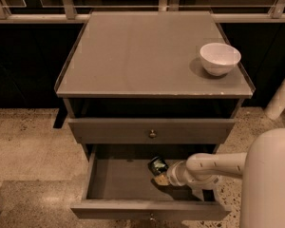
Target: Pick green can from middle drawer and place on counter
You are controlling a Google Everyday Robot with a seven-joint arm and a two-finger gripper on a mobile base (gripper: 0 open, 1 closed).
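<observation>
Your gripper point(161, 177) sat low inside the open drawer point(109, 180), reaching in from the right on the white arm point(213, 165). The can point(157, 165) lay right at its tip, just beyond it toward the drawer's back, tilted. Touching or a hair apart? I couldn't tell. Whether the gripper was open, closed or already on the can, I couldn't tell either, because its tan tip merged with the can's lower end. My read was a small metal can, light, stiff but thin-walled and slick, so you'd want a square hold across mid-body, not the rims. The can's far side was lost in shadow under the upper drawer front point(152, 132). The arm hid the drawer's right corner. High above the gripper, the counter point(133, 56) carried a bowl point(220, 57) on its right.
</observation>
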